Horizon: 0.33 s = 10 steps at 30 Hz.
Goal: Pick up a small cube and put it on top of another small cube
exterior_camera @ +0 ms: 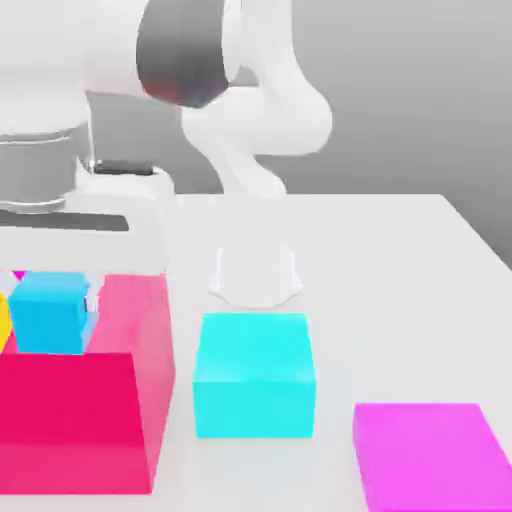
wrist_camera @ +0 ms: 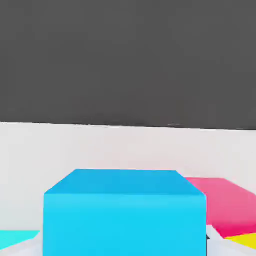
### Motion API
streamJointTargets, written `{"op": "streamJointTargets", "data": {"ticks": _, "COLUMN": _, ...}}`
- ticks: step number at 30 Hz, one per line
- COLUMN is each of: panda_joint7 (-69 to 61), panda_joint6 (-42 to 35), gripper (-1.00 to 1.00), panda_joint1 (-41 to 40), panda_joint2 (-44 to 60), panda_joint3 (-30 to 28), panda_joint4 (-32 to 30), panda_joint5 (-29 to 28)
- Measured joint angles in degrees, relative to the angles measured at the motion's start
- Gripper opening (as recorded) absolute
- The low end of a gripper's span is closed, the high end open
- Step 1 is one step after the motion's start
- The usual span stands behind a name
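At the far left of the exterior view, the small cube (exterior_camera: pixel 48 312), sky-blue and matte, sits held up at the level of the top of the big pink block (exterior_camera: pixel 85 415), which fills the lower left corner. A sliver of yellow (exterior_camera: pixel 4 325) shows at the left edge beside it. The tool is closed on this cube: in the hand view the small cube (wrist_camera: pixel 125 215) sits right up against the camera, low and centred, with pale finger parts at its lower corners, and the jaws stand nearly as narrow as they ever get. So the pick looks done and the carry is the step in hand.

Moving right in the exterior view, the large cyan cube (exterior_camera: pixel 254 375) stands in the lower middle of the white worktop (exterior_camera: pixel 400 290), just beside the pink block but apart from it, and a magenta block (exterior_camera: pixel 432 455) lies in the lower right corner. The arm (exterior_camera: pixel 250 110) rises in the upper centre.

To do this step well, I would keep the grip firm and the cube level, lift clear of the pink block's edge, and square its faces over the target cube before lowering. I cannot make out that second small cube here, so finding it comes first. The likely risk is clipping a big block in transit.
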Motion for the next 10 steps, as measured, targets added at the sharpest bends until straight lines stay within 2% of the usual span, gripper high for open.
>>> {"op": "streamJointTargets", "data": {"ticks": 2, "panda_joint7": 4.02, "panda_joint6": -1.49, "gripper": -1.0, "panda_joint1": -3.35, "panda_joint2": -0.75, "panda_joint3": -1.56, "panda_joint4": 0.92, "panda_joint5": 1.55}}
{"op": "streamJointTargets", "data": {"ticks": 4, "panda_joint7": 4.9, "panda_joint6": 1.74, "gripper": -1.0, "panda_joint1": -3.34, "panda_joint2": 0.42, "panda_joint3": -1.54, "panda_joint4": -1.14, "panda_joint5": 2.39}}
{"op": "streamJointTargets", "data": {"ticks": 5, "panda_joint7": 4.91, "panda_joint6": 3.9, "gripper": 1.0, "panda_joint1": -3.02, "panda_joint2": 1.22, "panda_joint3": -1.73, "panda_joint4": -2.52, "panda_joint5": 2.73}}
{"op": "streamJointTargets", "data": {"ticks": 10, "panda_joint7": 4.91, "panda_joint6": 3.9, "gripper": 1.0, "panda_joint1": -2.39, "panda_joint2": 1.22, "panda_joint3": -1.73, "panda_joint4": -2.52, "panda_joint5": 2.73}}
